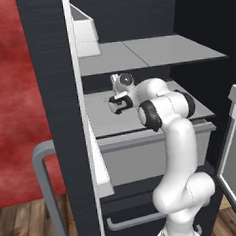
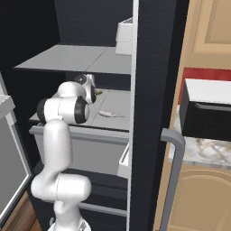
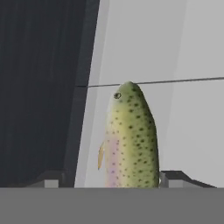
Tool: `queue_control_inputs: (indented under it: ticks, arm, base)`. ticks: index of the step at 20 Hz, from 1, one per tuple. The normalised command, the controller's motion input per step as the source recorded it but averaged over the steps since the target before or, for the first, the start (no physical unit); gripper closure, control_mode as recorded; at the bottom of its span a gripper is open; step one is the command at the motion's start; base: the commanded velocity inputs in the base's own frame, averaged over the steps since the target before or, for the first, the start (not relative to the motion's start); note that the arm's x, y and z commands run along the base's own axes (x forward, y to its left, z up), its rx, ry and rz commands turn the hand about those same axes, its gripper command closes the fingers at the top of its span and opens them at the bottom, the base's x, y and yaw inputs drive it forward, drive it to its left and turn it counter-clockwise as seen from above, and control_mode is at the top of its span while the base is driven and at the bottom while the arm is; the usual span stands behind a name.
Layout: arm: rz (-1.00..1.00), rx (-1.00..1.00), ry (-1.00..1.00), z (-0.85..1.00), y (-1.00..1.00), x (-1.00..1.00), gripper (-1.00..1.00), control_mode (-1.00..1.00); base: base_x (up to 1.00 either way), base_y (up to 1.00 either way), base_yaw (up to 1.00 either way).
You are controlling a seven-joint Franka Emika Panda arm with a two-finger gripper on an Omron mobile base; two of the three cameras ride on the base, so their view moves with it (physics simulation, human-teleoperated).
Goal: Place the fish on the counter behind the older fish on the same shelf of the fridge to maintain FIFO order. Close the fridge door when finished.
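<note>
The fish, olive-yellow with dark flecks, lies on the light-grey shelf inside the open fridge. My gripper is open around it, and both fingertips stand clear of its sides. In the base views the gripper reaches to the back of the shelf. A bit of the fish shows just past the hand. The older fish, pale and whitish, lies nearer the shelf's front edge. The marble counter is to the right.
A higher grey shelf hangs close over my hand. The wide grey drawer sits under the lower shelf. The fridge door stands open with its grey handle beside my arm. A black appliance sits on the counter.
</note>
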Motion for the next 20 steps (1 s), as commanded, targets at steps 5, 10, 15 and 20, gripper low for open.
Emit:
queue_control_inputs:
  ticks: [5,10,15,20]
  arm:
    - [0.00,0.00,-0.04,-0.02,0.01,-0.32,-1.00,-1.00]
    - [0.00,0.00,-0.01,0.06,0.15,-0.55,-1.00,-1.00]
    - [0.00,0.00,0.00,0.19,0.22,-0.51,-1.00,-1.00]
    - [0.00,0.00,0.00,0.27,0.12,-0.67,-1.00,-1.00]
  base:
    - [0.00,0.00,0.00]
    - [0.00,0.00,0.00]
    - [0.00,0.00,0.00]
    - [0.00,0.00,0.00]
